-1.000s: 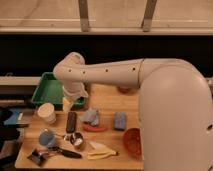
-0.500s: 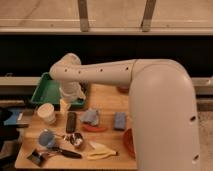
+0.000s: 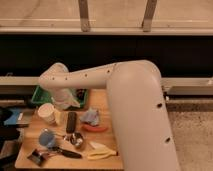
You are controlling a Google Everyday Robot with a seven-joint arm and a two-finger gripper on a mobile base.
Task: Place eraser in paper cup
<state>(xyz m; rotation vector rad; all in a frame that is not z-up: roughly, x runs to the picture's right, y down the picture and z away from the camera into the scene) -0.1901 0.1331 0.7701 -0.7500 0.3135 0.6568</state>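
Closer to the cup [image 3: 47, 113] now, the pincer [image 3: 66, 100] hangs behind it, jaws apart. Beside the cup, the eraser [image 3: 71, 121] looks light and stiff; pinch its long sides.

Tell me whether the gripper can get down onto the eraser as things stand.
Probably yes. The gripper hangs open behind the paper cup, not yet over the eraser, which lies on the table with its top uncovered; the paper cup and a blue object sit beside it, not over it.

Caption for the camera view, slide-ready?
Gripper low over the table, close by the paper cup and the eraser lying beside it, not yet picked up.
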